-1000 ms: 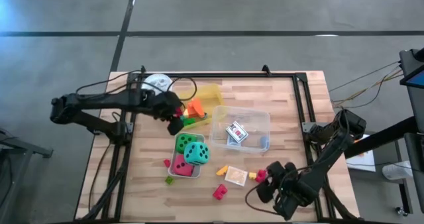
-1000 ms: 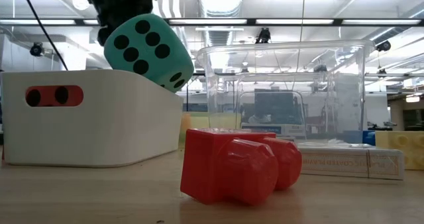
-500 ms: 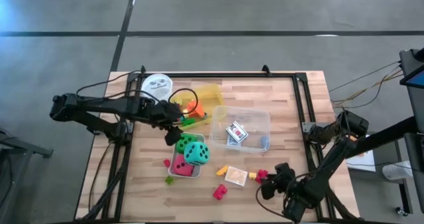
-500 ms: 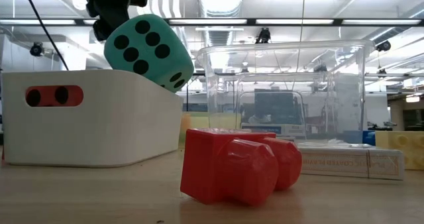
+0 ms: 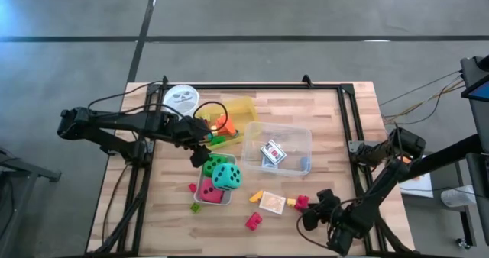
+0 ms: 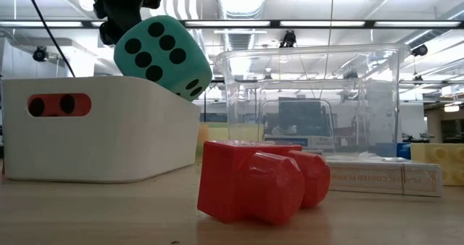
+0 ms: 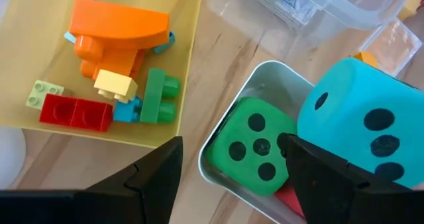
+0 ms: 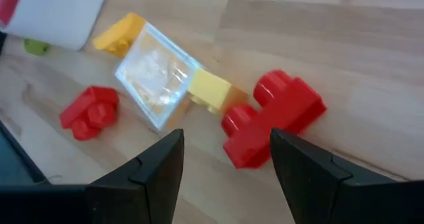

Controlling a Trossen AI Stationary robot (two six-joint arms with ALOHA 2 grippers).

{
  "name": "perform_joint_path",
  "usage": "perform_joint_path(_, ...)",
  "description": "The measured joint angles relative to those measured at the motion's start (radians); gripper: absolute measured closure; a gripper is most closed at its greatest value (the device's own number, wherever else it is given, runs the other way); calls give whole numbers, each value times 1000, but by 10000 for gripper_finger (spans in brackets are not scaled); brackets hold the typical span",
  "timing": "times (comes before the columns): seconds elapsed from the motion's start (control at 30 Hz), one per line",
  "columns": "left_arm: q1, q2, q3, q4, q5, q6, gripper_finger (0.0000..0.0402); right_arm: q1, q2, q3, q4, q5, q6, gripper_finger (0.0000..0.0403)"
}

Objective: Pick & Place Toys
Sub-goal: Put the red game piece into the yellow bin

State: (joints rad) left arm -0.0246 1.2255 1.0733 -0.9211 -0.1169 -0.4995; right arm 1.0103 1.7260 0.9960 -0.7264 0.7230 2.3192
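So the left gripper [image 5: 200,146] hangs wide open and empty between the yellow plastic tray [image 5: 246,108] and the white bin [image 7: 264,75] holding the green dotted die [image 7: 255,147]. Right gripper [image 5: 312,212], also spread open with nothing in it, sits near the red plastic block [image 8: 273,117].

**Materials and finish**

The table [image 5: 328,120] is pale wood with visible grain. The blocks [image 8: 273,118] are glossy, smooth plastic. The box [image 5: 302,140] is clear plastic. The dice [image 7: 361,128] look matt and soft. The tray [image 7: 182,85] is translucent yellow plastic.
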Motion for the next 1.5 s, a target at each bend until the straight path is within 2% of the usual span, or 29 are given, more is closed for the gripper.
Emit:
perform_joint_path(0.17,0,0,0,0,0,-32,144,2,0,-15,1,-68,-29,186)
perform_joint_path(0.8,0,0,0,3,4,-58,144,-38,4,-65,18,-35,-26,186)
perform_joint_path(1.5,0,0,0,0,5,-52,144,-78,11,-112,111,-15,-46,186)
